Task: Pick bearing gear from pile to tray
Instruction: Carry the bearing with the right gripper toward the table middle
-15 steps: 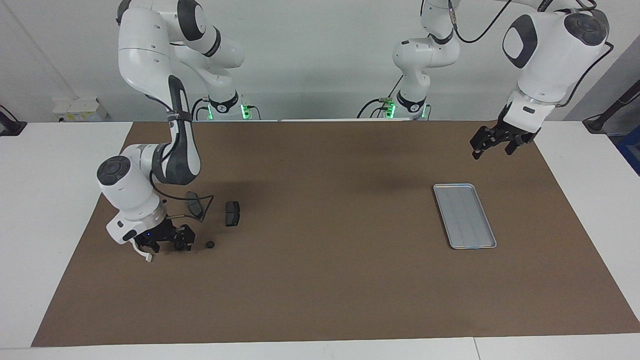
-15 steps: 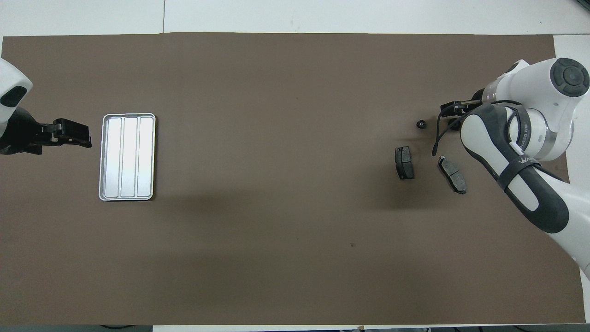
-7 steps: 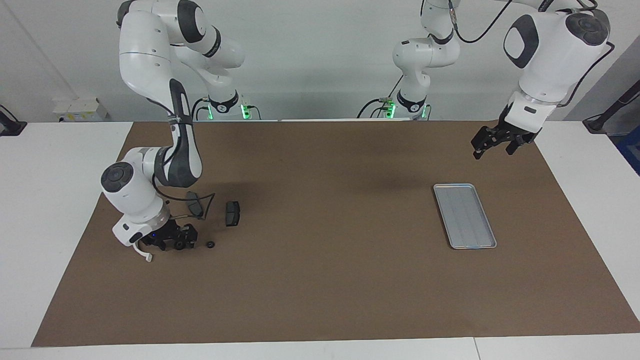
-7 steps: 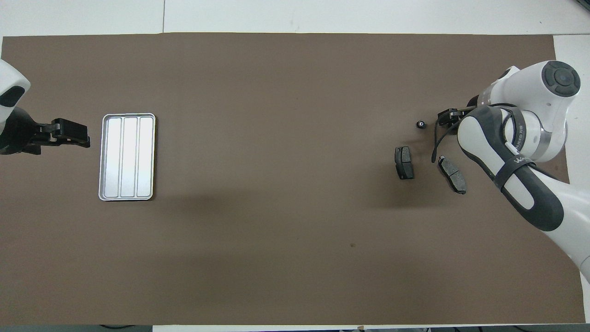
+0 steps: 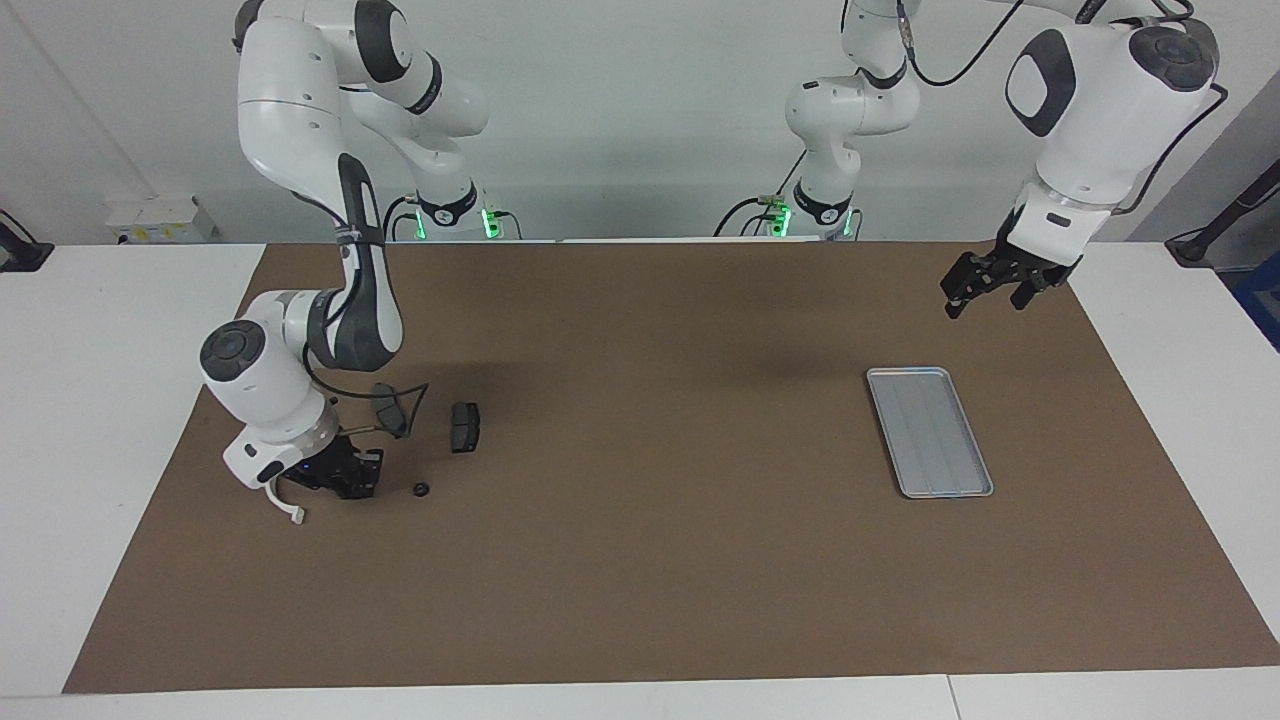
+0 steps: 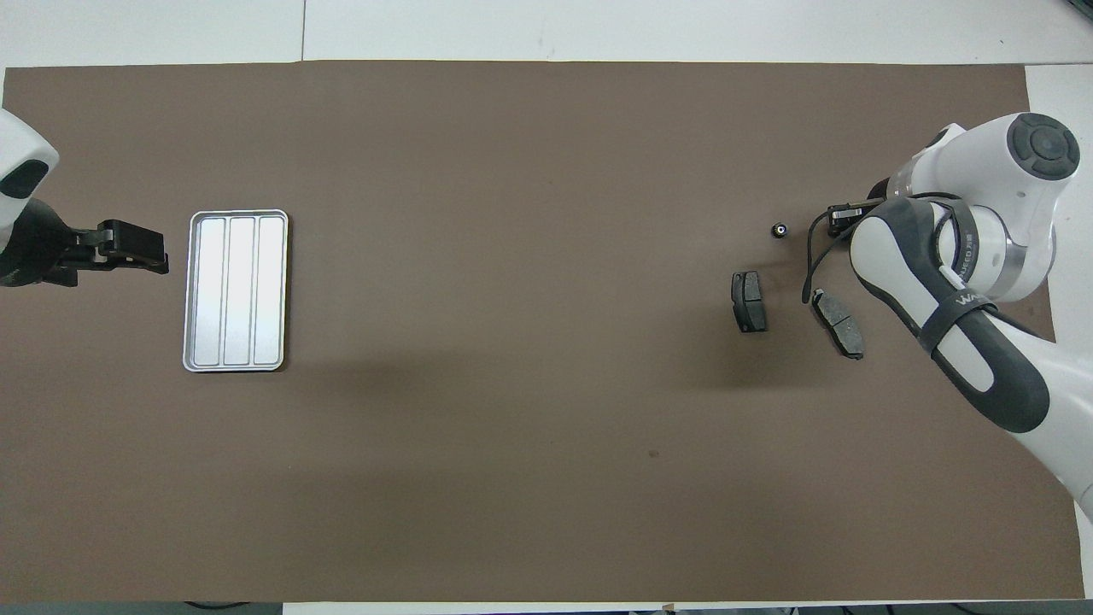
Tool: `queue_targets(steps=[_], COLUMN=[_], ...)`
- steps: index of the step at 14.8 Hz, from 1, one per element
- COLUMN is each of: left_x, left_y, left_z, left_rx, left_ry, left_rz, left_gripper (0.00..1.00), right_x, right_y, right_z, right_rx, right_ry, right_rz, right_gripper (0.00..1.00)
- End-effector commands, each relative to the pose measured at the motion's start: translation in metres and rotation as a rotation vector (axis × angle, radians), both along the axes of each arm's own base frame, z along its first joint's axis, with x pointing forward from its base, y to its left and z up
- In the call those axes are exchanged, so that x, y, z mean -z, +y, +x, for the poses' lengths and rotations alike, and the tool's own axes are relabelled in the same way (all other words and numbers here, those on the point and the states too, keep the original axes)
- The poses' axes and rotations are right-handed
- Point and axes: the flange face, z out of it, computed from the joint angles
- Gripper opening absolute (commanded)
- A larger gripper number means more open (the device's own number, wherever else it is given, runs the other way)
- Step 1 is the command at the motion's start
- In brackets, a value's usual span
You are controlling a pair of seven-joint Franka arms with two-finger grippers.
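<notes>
The pile lies at the right arm's end of the brown mat. It holds two dark grey brake pads (image 5: 465,427) (image 5: 390,408), a small black ring (image 5: 421,489) (image 6: 779,230) and a white curved arc (image 5: 284,503) half under the right wrist. My right gripper (image 5: 348,478) (image 6: 841,215) is low over the mat, beside the ring and a short gap from it. The silver tray (image 5: 930,432) (image 6: 236,290) lies bare at the left arm's end. My left gripper (image 5: 988,285) (image 6: 132,248) is open and empty, waiting above the mat beside the tray.
The right arm's forearm (image 6: 939,299) covers part of the pile in the overhead view and hides the white arc there. A black cable (image 5: 410,400) loops from the wrist over one brake pad. White table borders the mat (image 5: 640,520).
My right gripper has turned at the wrist and shifted slightly over the pile, staying low beside the ring. The left arm, tray, ring and brake pads have not moved.
</notes>
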Motion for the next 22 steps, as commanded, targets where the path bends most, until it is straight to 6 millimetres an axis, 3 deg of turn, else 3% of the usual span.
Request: queue_targets(steps=[1,2,3,4,7,9,11,14,16,20,22], left_x=[-0.001,-0.001,-0.001,-0.002,-0.002,0.000,0.001,0.004,0.017,0.042,0.053], left_y=[-0.002,-0.001,-0.002,-0.001,-0.001,0.002,0.002,0.004,0.003,-0.028,-0.046], left_z=[-0.010,-0.010,-0.009,-0.009,-0.008,-0.010,-0.009,-0.010,-0.014,-0.015,-0.016], left_rx=[0.009,0.008,0.007,0.005,0.000,-0.004,-0.003,-0.010,-0.033,-0.062,-0.060], left_ry=[0.001,-0.002,-0.005,-0.008,-0.013,0.001,-0.002,-0.001,0.002,0.010,0.019], left_rz=[0.012,0.012,0.012,0.011,0.010,0.010,0.010,0.010,0.011,0.011,0.012], left_gripper=[1.00,1.00,1.00,1.00,1.00,1.00,1.00,1.00,1.00,1.00,1.00], right_x=[-0.087,-0.119,-0.150,-0.167,-0.174,-0.173,-0.162,-0.117,-0.075,-0.024,-0.008], right_y=[0.052,0.070,0.099,0.135,0.253,0.328,0.380,0.407,0.428,0.425,0.425], right_z=[0.007,0.014,0.019,0.020,-0.001,-0.028,-0.046,-0.054,-0.065,-0.074,-0.079], right_rx=[0.062,0.112,0.164,0.209,0.339,0.380,0.451,0.466,0.447,0.422,0.408], right_ry=[-0.006,-0.010,-0.019,-0.028,-0.081,-0.083,-0.097,-0.105,-0.088,-0.060,-0.045], right_rz=[0.002,0.006,0.013,0.018,-0.003,0.015,0.041,0.057,0.053,0.030,0.019], right_gripper=[0.00,0.00,0.00,0.00,0.00,0.00,0.00,0.00,0.00,0.00,0.00])
